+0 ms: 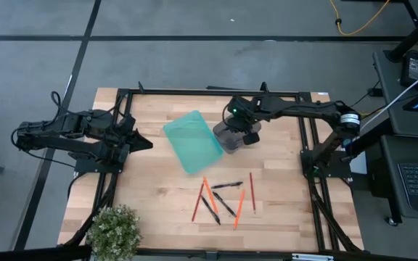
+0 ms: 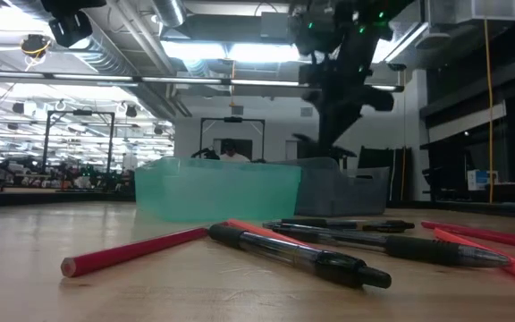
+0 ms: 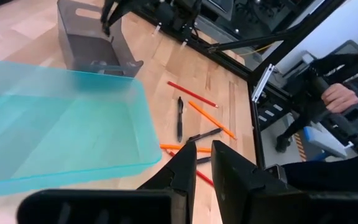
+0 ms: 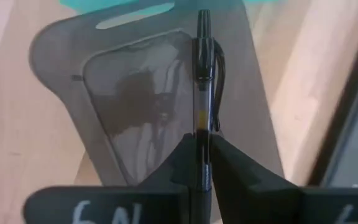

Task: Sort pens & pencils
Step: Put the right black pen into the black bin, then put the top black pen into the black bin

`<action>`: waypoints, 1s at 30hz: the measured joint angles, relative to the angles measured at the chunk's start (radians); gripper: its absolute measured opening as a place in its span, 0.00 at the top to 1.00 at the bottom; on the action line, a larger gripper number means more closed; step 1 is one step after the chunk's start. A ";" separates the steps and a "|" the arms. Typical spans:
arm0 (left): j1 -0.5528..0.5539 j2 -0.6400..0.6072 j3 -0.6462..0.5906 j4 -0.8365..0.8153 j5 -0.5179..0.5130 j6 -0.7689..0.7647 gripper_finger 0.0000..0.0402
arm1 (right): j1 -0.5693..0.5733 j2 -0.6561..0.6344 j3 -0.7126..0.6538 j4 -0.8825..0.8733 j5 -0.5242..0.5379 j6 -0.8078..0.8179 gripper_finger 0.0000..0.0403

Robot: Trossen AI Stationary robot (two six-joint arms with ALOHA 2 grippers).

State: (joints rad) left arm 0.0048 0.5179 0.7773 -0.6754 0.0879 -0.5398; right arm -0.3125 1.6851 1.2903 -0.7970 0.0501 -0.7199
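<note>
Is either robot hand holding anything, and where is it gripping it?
The right hand pinches a black pen near its lower end, above the grey bin. The left hand holds nothing.

Even overhead light in the high view with soft shadows on the table (image 1: pixel 158 188), ceiling strip lights (image 2: pixel 231 49) glaring in the low view, arm there a dark silhouette, nearest pen (image 2: pixel 302 255) sharp, background room blurred.

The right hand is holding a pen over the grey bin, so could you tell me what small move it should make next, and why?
Probably open the fingers and let go. The right hand grips a black pen directly above the grey bin, which already sits beneath it in the right wrist view, so release should drop it inside.
</note>
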 joint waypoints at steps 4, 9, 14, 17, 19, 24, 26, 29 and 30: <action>0.000 -0.001 0.000 0.000 0.000 0.029 0.89 | -0.019 0.058 0.000 0.005 -0.029 -0.015 0.90; 0.000 0.000 0.000 0.000 0.000 0.029 0.89 | -0.021 0.115 -0.001 0.019 -0.060 -0.018 0.90; 0.000 0.000 0.000 -0.007 0.000 0.029 0.89 | -0.023 0.150 -0.001 0.020 -0.065 -0.018 0.89; 0.000 0.000 0.000 -0.032 -0.001 0.029 0.89 | -0.028 0.152 -0.001 0.015 -0.076 -0.018 0.88; 0.000 0.000 0.000 -0.049 -0.001 0.029 0.89 | -0.028 0.152 -0.001 0.015 -0.078 -0.018 0.86; 0.000 0.000 0.000 -0.058 -0.001 0.028 0.89 | -0.033 0.148 -0.001 0.008 -0.075 -0.015 0.81; 0.000 0.000 0.000 -0.058 -0.002 0.028 0.89 | -0.037 0.148 -0.001 0.003 -0.075 0.001 0.78; 0.000 0.000 0.000 -0.058 -0.002 0.025 0.89 | -0.039 0.148 -0.001 -0.001 -0.071 0.009 0.74; 0.000 0.000 0.000 -0.058 -0.002 0.025 0.89 | -0.039 0.148 0.000 -0.003 -0.071 0.013 0.72</action>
State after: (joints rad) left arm 0.0048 0.5175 0.7773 -0.7334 0.0864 -0.5144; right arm -0.3515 1.8328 1.2905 -0.8004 -0.0212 -0.7072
